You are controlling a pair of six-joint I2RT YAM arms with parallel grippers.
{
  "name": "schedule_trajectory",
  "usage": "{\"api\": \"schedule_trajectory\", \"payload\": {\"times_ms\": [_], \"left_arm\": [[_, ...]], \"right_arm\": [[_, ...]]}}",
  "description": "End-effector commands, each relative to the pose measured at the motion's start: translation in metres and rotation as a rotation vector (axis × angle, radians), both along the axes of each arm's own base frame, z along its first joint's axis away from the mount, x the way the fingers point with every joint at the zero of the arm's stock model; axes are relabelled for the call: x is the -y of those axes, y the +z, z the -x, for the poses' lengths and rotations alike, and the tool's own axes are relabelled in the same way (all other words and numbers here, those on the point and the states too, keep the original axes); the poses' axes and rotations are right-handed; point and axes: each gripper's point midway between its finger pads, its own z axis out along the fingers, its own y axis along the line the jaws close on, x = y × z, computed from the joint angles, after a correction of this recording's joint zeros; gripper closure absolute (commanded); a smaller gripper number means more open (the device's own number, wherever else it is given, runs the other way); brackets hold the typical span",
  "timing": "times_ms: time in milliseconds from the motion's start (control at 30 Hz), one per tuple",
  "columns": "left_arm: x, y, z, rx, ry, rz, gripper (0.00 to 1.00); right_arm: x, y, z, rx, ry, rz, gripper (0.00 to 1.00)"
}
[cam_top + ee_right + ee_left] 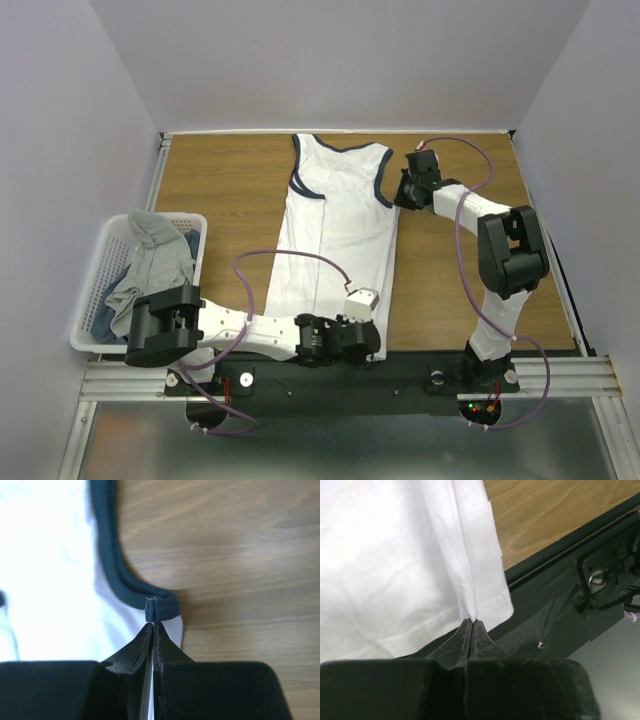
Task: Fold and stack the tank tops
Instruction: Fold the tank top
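The white tank top (335, 240) with navy-edged neck and armholes lies flat on the wooden table, neck at the far end, plain side up with no print showing. My left gripper (368, 340) is shut on its near right hem corner (485, 600), with the fingertips (471, 621) pinching the folded white edge. My right gripper (402, 196) is shut on the navy binding (161, 609) at the bottom of the right armhole; the jaws (154, 625) meet just under it. Grey tank tops (150, 262) lie crumpled in the basket at the left.
A white plastic lattice basket (100, 270) stands at the table's left edge. The black base rail (560, 605) runs along the near edge right beside the hem. Bare wood (460, 270) lies to the right of the top. Walls enclose the table on three sides.
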Motion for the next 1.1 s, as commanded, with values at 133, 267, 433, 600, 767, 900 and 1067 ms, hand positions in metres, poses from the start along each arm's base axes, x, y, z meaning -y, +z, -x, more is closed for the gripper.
{"api": "schedule_trajectory", "payload": {"times_ms": [133,267,433,600,767,900,1067], "left_arm": [[-0.026,0.003,-0.009,-0.014,0.13,0.064,1.0],[-0.036,0.0,-0.01,-0.021,0.163,0.07,1.0],[-0.055,-0.003,-0.013,-0.039,0.234,0.075,1.0],[-0.077,-0.005,-0.016,-0.052,0.304,0.067,1.0],[-0.095,-0.009,-0.019,-0.044,0.349,0.013,1.0],[-0.107,-0.015,-0.019,-0.049,0.382,-0.037,1.0],[-0.12,-0.021,-0.018,-0.06,0.415,-0.059,1.0]], "right_arm": [[-0.034,0.052,-0.023,0.136,-0.011,-0.004,0.93],[-0.054,0.06,-0.025,0.156,0.004,-0.018,0.94],[-0.083,0.071,-0.034,0.186,0.036,-0.026,0.93],[-0.115,0.06,-0.039,0.175,0.072,-0.025,0.94],[-0.14,0.055,-0.047,0.175,0.097,-0.033,0.94],[-0.153,0.048,-0.05,0.168,0.103,-0.034,0.94],[-0.164,0.043,-0.053,0.168,0.113,-0.034,0.94]]}}
